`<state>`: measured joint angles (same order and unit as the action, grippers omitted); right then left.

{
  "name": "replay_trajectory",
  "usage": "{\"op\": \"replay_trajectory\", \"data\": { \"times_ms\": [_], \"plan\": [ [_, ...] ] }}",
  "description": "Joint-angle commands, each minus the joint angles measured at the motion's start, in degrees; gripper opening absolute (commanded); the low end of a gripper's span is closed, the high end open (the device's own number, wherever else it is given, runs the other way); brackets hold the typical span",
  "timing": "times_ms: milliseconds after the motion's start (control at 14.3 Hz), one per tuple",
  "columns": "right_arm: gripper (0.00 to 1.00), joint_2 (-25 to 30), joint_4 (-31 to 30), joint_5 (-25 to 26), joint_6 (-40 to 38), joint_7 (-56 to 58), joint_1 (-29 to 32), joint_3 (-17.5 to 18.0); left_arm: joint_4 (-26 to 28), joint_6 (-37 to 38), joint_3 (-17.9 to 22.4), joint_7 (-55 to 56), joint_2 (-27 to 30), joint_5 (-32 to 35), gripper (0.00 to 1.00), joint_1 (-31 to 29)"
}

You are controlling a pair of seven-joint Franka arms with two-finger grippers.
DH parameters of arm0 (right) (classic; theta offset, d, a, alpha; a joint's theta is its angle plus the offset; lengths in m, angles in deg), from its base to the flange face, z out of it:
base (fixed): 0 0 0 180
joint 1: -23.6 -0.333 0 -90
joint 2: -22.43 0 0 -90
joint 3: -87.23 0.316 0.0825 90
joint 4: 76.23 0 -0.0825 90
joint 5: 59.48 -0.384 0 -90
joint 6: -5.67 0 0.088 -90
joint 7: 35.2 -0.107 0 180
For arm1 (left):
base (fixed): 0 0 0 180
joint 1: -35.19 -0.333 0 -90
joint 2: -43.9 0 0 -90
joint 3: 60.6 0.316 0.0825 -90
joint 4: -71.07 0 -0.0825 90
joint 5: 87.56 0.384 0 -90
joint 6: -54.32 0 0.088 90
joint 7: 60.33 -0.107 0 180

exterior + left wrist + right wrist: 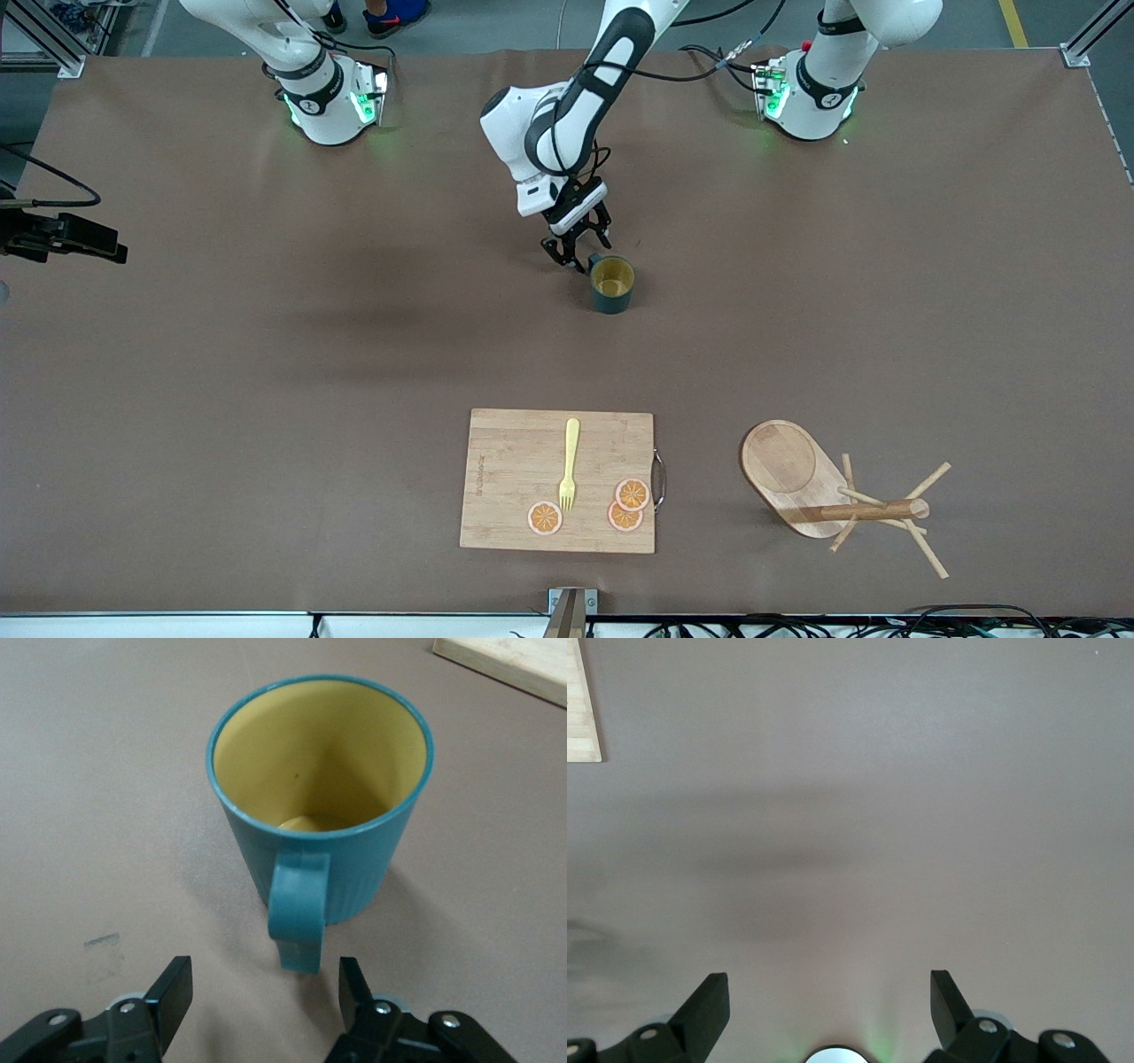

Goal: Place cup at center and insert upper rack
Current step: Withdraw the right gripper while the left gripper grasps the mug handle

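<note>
**Left pincer lined up on the cup handle, nothing gripped yet**

Front view: I have the left pincer [578, 251] low over the worktop [266, 372], just beside the cup [612, 283], on the side where its handle points. The cup stands upright around the middle of the worktop. Well away from the pincer, near the front camera, the upper rack [842, 496] stands upright on its base toward the left arm's end, post and pegs up above the surface. A cutting board [532, 478] with a fork [570, 462] and three orange slices [631, 494] sits beside it, likewise well clear of the pincer. The right arm waits at its own end; its pincer is at the edge of this view.

Left wrist view: the fingers [168, 992] stand apart on either side of the cup handle [299, 912], not touching it. The handle's tip sits just ahead of the gap, and the pincer is closing but holds nothing yet.

Right wrist view: the right pincer [829, 997] hangs spread wide over bare worktop, empty.

My worry: the handle is a small loop. If I clamp before it is fully between the fingers, one fingertip could nudge it and spin or tip the cup. A shallow grip could also let the cup swing when lifted.
</note>
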<state>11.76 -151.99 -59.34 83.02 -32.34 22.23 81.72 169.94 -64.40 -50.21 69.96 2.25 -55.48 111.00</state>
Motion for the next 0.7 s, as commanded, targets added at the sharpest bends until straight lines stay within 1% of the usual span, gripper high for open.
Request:
{"op": "replay_trajectory", "data": {
  "times_ms": [0,139,209,488,557,627],
  "plan": [
    [1.00,0.03,0.53,-0.14,-0.72,0.12,0.75,0.59,-2.98,1.47,1.65,0.05,-1.15,0.70,0.66,0.92],
    [1.00,0.73,0.18,0.04,-1.50,0.30,0.66,0.59,-4.73,1.47,1.92,-0.04,-2.46,0.70,0.62,0.92],
    [1.00,1.17,0.18,0.13,-2.38,0.30,0.66,0.59,-5.35,1.47,2.36,-0.04,-2.99,0.70,0.59,0.92],
    [1.00,3.46,-0.87,0.13,-2.91,0.39,0.66,0.59,-5.18,1.56,2.36,-0.13,-3.17,1.14,0.49,0.92],
    [1.00,4.42,-1.49,0.13,-3.09,0.30,0.66,0.59,-5.10,1.56,2.36,-0.13,-3.17,1.14,0.43,0.83],
    [1.00,5.39,-2.97,0.13,-3.26,0.30,0.75,0.59,-5.18,1.56,2.36,-0.22,-3.17,1.05,0.36,0.83]
  ]
}}
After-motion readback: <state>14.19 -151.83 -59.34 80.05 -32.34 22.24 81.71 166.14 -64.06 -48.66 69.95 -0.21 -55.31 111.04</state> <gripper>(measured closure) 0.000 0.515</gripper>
